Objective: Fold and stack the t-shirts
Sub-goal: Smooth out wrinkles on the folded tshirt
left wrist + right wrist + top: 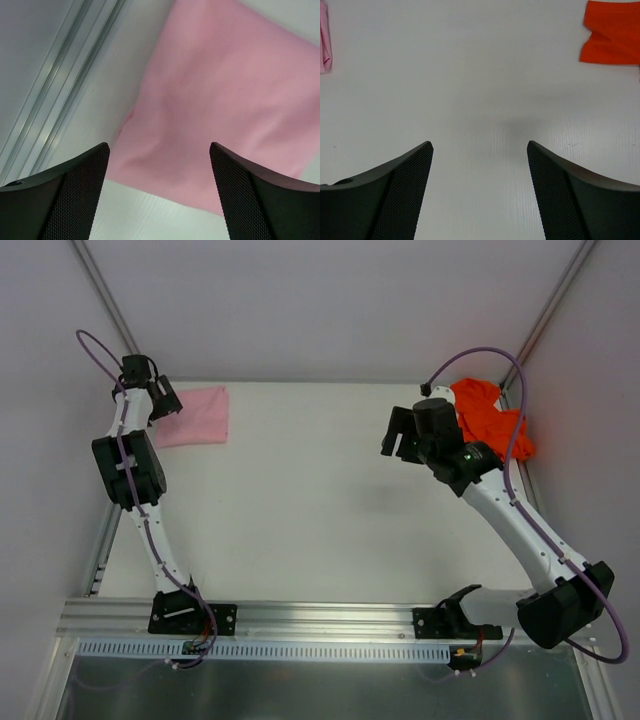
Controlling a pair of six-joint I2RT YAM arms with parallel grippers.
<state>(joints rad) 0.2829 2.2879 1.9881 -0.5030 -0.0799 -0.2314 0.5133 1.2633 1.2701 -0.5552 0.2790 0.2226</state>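
Left gripper (159, 149) agape; pink t-shirt (225, 90) beneath

pink t-shirt (194, 416) folded into flat neat rectangle, table's 10 o'clock corner. orange-red t-shirt (490, 418) still crumpled in loose heap, way over at 2 o'clock.

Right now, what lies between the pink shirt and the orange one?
Only bare table, seen in the top view; the open right claw hangs over that stretch, nearer the orange shirt than the pink shirt.
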